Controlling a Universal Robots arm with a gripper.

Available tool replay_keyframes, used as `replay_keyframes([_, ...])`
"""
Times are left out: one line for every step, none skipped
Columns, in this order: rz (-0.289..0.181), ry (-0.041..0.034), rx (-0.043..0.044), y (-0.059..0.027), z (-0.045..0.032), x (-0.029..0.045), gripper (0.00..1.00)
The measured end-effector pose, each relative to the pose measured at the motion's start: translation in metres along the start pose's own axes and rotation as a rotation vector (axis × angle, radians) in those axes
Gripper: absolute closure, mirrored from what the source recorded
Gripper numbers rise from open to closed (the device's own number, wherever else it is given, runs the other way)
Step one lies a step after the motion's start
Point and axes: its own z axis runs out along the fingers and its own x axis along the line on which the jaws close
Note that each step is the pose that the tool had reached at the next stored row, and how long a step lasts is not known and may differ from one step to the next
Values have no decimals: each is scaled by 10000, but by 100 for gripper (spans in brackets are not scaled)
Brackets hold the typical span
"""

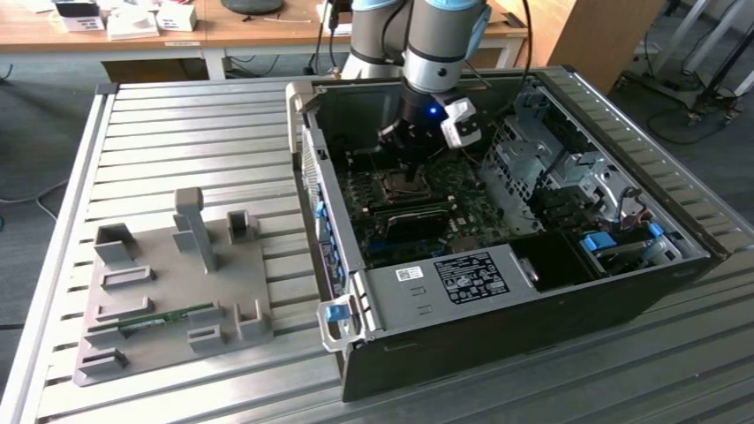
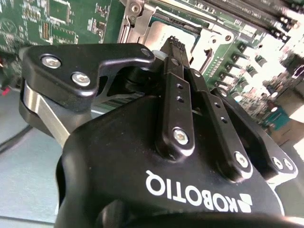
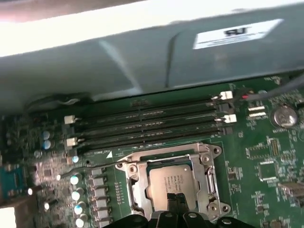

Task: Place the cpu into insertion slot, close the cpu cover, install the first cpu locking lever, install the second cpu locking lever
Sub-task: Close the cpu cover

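Your tool (image 3: 176, 202) is deep inside the open computer case (image 1: 507, 291), which lies on the slatted tabletop (image 1: 177, 132). It hangs straight over the socket area of the green board (image 3: 266, 156). Its fingers are drawn in narrow, tips close together, and nothing is carried between them.

The cpu (image 3: 171, 183) sits in the insertion slot (image 3: 124, 167), silver top facing up and square to the frame. The cpu cover (image 3: 207, 178) lies down around it, its window framing the chip.

Here is the relation that matters to you. The chip lies directly under and just ahead of the tool tips, and the tips come in over the chip's edge on the side away from the long black memory slots (image 3: 147, 123). The socket's edges run parallel to those slots, so your tool's line of approach crosses them at a right angle.

In the second wrist view the tool (image 2: 173, 45) points at the same metal frame, very close to it. From these angles you cannot be sure whether the tips are pressing on the cover or chip or stand just clear of them.
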Motion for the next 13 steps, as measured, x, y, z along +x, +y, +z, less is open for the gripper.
replay_keyframes([-193,0,-3,0,3,0,89])
replay_keyframes([-364,0,-4,0,5,0,89])
replay_keyframes([-478,0,-5,-1,7,2,89])
replay_keyframes([-548,0,-6,-1,9,7,89])
replay_keyframes([-610,0,-8,-2,11,13,89])
replay_keyframes([-669,0,-9,-3,15,20,89])
replay_keyframes([-714,0,-9,-5,18,32,89])
replay_keyframes([-736,-1,-10,-6,20,47,89])
replay_keyframes([-749,-1,-11,-8,22,63,89])
replay_keyframes([-754,-1,-11,-11,23,83,89])
replay_keyframes([-757,-1,-11,-14,25,104,89])
replay_keyframes([-760,-1,-11,-17,27,125,89])
replay_keyframes([-763,-1,-11,-20,28,144,89])
